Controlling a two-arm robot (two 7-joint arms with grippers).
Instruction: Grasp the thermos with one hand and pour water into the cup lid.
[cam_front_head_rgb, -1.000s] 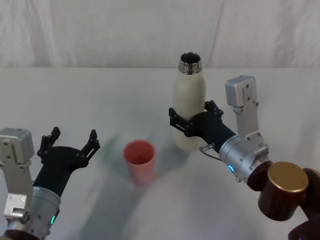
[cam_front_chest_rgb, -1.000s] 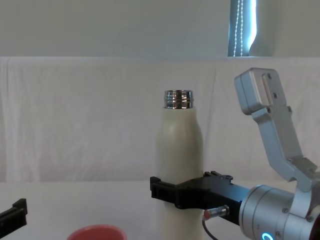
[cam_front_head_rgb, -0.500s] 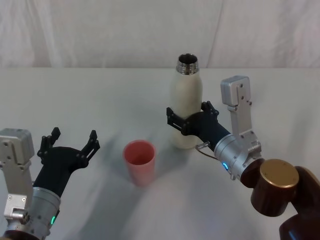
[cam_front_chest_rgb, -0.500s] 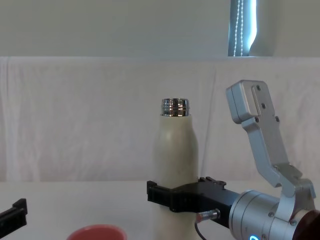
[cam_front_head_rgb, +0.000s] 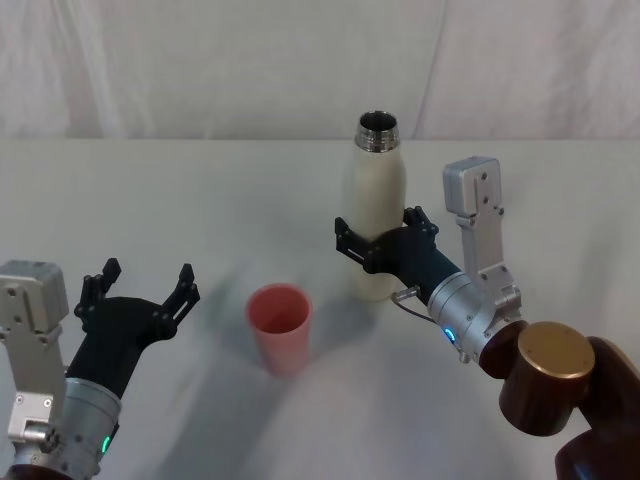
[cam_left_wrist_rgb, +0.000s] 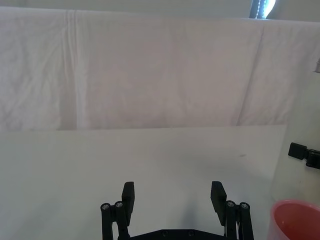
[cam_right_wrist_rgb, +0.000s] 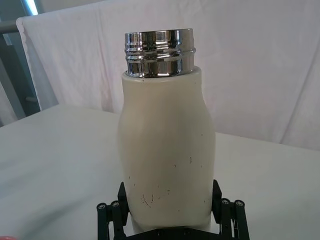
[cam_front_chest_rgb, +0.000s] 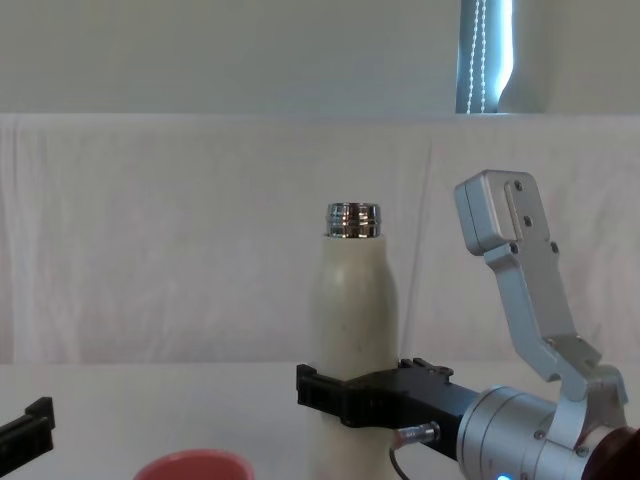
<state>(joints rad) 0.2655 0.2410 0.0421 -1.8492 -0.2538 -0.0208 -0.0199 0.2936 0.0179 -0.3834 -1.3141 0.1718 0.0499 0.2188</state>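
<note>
The right gripper (cam_front_head_rgb: 378, 247) clamps the lower body of the thermos (cam_front_head_rgb: 375, 215), which stands upright with its open chrome neck up. The cup lid (cam_front_head_rgb: 279, 326) sits on the table (cam_front_head_rgb: 200, 190) to the thermos's left and nearer the robot, so I judge the pour must tip the neck that way. The left gripper (cam_front_head_rgb: 140, 293) hovers with fingers spread, left of the cup lid.

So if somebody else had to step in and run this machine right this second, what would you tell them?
Right gripper: closed around the lower body of the thermos, one finger on each side. The thermos is upright, its chrome neck uncapped.
Left gripper: open, holding nothing, parked to the left of the cup lid.
Cup lid: standing mouth up on the table, in front of the thermos and to its left, apart from it.
Done: the thermos is grasped.
Left: carry the thermos over the cup lid, tilt it to pour, then set it down. Whether it is off the table yet cannot be told.
</note>
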